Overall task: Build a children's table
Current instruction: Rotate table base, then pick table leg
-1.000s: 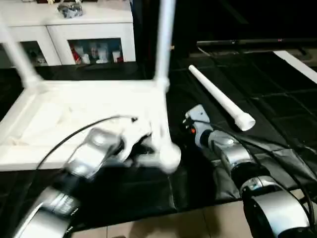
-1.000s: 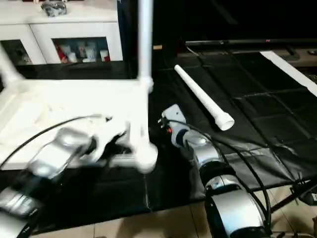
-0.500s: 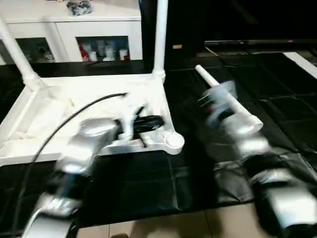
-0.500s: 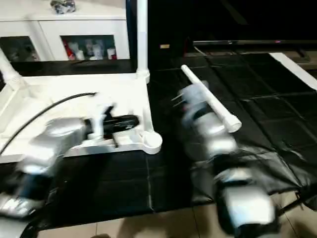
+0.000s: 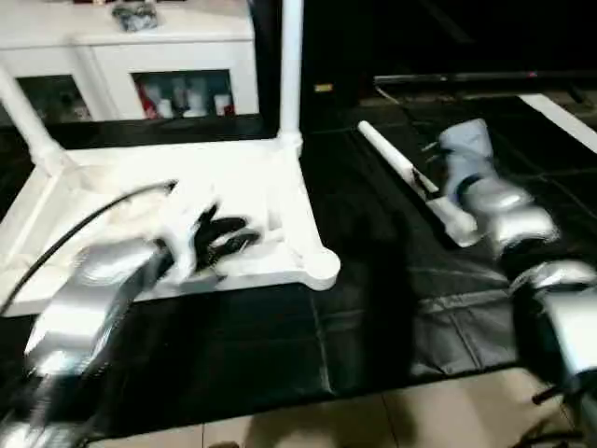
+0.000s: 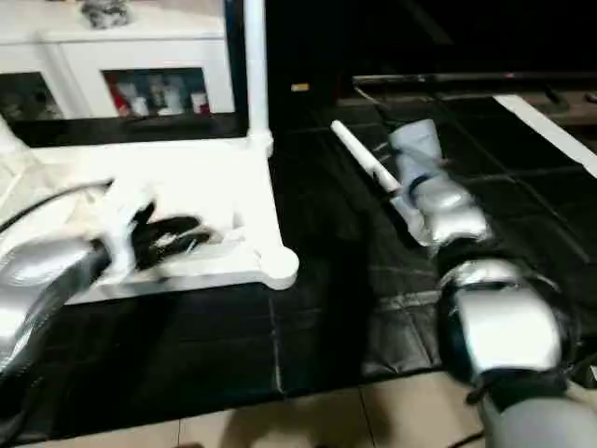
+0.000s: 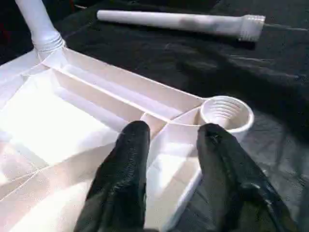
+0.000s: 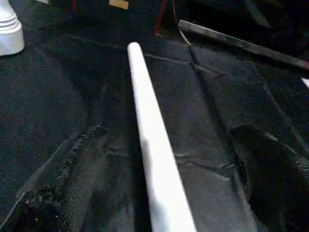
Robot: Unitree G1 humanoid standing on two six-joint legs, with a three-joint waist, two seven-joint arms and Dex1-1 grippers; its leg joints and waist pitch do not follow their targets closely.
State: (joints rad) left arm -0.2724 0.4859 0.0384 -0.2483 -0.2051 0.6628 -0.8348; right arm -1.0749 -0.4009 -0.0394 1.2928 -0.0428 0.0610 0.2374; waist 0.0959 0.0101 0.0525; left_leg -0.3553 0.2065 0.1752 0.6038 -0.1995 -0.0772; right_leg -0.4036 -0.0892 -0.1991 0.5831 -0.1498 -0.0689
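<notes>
Left gripper fingers spread over table top rib; right gripper spread around loose leg, close mid-shaft, you

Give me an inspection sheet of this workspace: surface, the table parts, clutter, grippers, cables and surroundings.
Surface: black mat over pale floor.
Job's things: tabletop lies ribbed underside up; two legs stand screwed in at the far corners; near-right socket empty; loose leg lies on the mat.
Clutter: nothing seen.
Grippers: left gripper open, straddling a tabletop rib; right gripper open, straddling the loose leg.
Cables: black cable along the left arm.
Surroundings: white cabinet behind.
</notes>
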